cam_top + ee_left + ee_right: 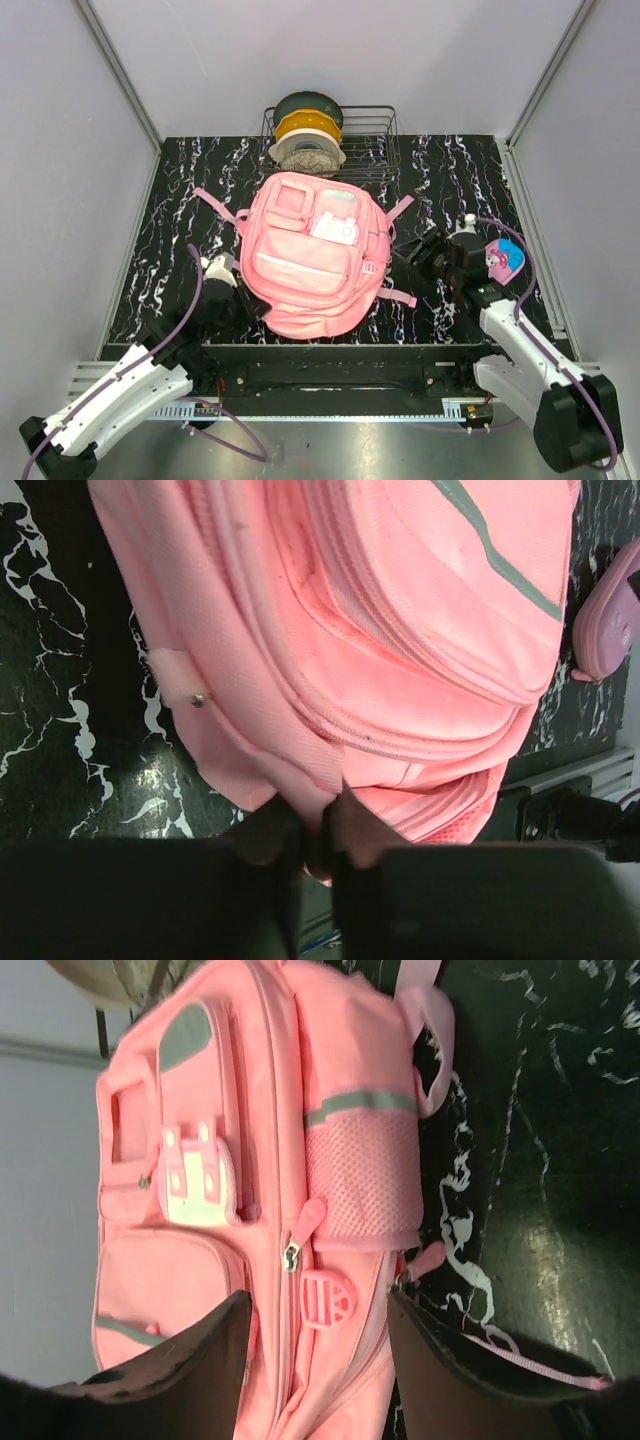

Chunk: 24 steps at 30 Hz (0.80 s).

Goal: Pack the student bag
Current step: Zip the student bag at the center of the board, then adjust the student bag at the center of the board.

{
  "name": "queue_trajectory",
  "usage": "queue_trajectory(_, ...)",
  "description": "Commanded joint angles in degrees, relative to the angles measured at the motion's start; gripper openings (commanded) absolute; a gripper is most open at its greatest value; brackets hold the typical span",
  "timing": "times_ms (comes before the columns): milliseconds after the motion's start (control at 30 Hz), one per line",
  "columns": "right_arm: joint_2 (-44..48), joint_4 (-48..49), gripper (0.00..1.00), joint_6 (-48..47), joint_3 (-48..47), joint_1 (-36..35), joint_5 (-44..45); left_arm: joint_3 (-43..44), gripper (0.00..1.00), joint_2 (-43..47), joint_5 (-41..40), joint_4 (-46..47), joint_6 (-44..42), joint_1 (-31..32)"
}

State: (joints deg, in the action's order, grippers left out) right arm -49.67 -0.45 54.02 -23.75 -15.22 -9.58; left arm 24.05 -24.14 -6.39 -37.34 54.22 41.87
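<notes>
Lying centred on the bench [180, 250], the bag [310, 260] had its 8 o'clock edge pinched by the left pincer [320, 830]; the right pincer [318, 1305] hung spread at its 3 o'clock side.

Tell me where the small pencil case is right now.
Top view: the pencil case lies near the table's right edge, beside the right arm's wrist, on the far side of it from the student bag.
</notes>
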Motion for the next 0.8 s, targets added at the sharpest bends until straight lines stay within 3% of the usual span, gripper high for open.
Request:
queue_trajectory(0,-5.34,-3.24,0.62,-6.47,-5.25,0.19,-11.84,3.8,0.37,-0.82,1.47,7.37,-4.63,-0.38)
queue_trajectory(33,-7.09,-3.33,0.63,-6.73,-6.21,0.11,-12.73,4.24,0.56,-1.17,1.38,5.89,-5.25,-0.38)
queue_trajectory(100,-7.9,-3.42,0.63,-7.17,-6.84,0.11,-14.05,6.43,0.84,-2.39,-0.62,1.78,-6.4,-0.38)
queue_trajectory(200,-8.25,-3.24,0.65,-7.43,-7.28,0.11,-15.11,11.26,0.96,-3.63,-4.92,-4.29,-9.29,-0.38)
queue_trajectory(467,-8.16,-6.32,0.66,-10.34,-9.65,0.02,-17.05,24.45,0.99,-4.6,-14.78,-11.26,-15.63,-0.38)
queue_trajectory(600,-8.78,-4.3,0.64,-10.77,-10.53,0.19,-19.14,24.2,0.99,-8.54,-11.02,-4.26,-18.44,-0.3)
queue_trajectory(767,-13.43,-2.18,0.54,-13.5,-12.28,-0.07,-24.5,23.49,0.99,-16.79,-2.76,2.27,-19.23,-0.3)
